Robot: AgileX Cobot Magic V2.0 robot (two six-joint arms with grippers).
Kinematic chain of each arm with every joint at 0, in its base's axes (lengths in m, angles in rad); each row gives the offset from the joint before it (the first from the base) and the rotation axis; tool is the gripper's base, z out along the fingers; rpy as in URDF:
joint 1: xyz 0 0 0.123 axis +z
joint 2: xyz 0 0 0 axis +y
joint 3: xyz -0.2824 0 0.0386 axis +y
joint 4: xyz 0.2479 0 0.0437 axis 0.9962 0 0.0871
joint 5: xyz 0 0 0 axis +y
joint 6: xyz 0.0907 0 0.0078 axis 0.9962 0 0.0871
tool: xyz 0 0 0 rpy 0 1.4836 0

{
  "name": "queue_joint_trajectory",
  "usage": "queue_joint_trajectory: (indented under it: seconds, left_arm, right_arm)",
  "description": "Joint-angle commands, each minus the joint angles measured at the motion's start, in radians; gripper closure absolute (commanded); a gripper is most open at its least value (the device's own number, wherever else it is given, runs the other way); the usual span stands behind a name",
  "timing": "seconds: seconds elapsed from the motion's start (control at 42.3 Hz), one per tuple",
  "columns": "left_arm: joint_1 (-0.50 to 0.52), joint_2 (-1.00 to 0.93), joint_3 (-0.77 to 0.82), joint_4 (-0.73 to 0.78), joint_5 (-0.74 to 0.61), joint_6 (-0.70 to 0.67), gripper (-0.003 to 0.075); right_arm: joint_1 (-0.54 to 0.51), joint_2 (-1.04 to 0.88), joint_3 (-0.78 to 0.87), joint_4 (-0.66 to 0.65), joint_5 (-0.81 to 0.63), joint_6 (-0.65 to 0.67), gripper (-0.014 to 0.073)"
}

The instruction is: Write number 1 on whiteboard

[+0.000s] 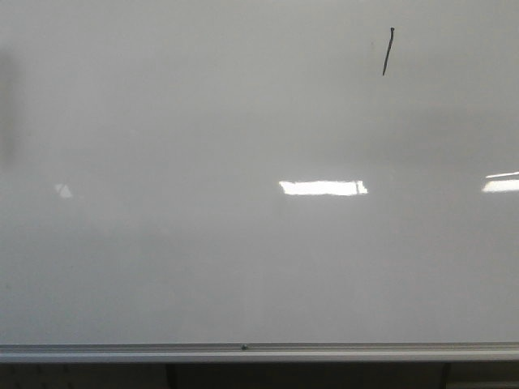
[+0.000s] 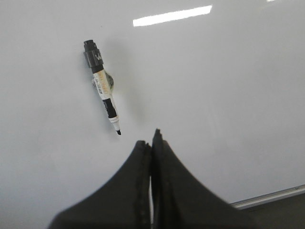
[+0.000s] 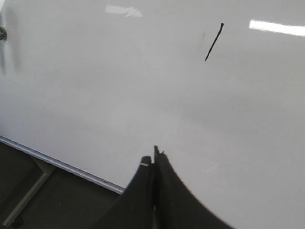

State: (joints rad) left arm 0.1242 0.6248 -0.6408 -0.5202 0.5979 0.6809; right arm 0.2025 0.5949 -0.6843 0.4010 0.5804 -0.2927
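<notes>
The whiteboard is large, glossy and white-grey and fills the front view. The number 1 is a thin, slanted black stroke at its upper right, and it also shows in the right wrist view. A black and white marker lies uncapped on the board in the left wrist view, its tip pointing toward my left gripper. That gripper is shut and empty, a little short of the marker tip. My right gripper is shut and empty over the board near its edge. Neither gripper shows in the front view.
A thin silver edge rail runs along the board's near side and shows in both wrist views. Bright rectangular light reflections lie on the board. Dark floor and a grey frame lie beyond the rail.
</notes>
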Motion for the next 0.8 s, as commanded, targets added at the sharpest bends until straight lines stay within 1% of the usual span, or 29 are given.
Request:
queue_joint_trajectory:
  seconds: [0.0, 0.78]
  left_arm:
    - [-0.005, -0.005, -0.026, -0.028, -0.066, 0.000, 0.0741]
    - [-0.005, -0.005, -0.026, -0.028, -0.064, 0.000, 0.0741]
  right_arm:
    - [-0.007, 0.000, -0.025, 0.013, -0.081, -0.002, 0.0654]
    - [-0.007, 0.000, -0.025, 0.013, -0.057, -0.002, 0.0654]
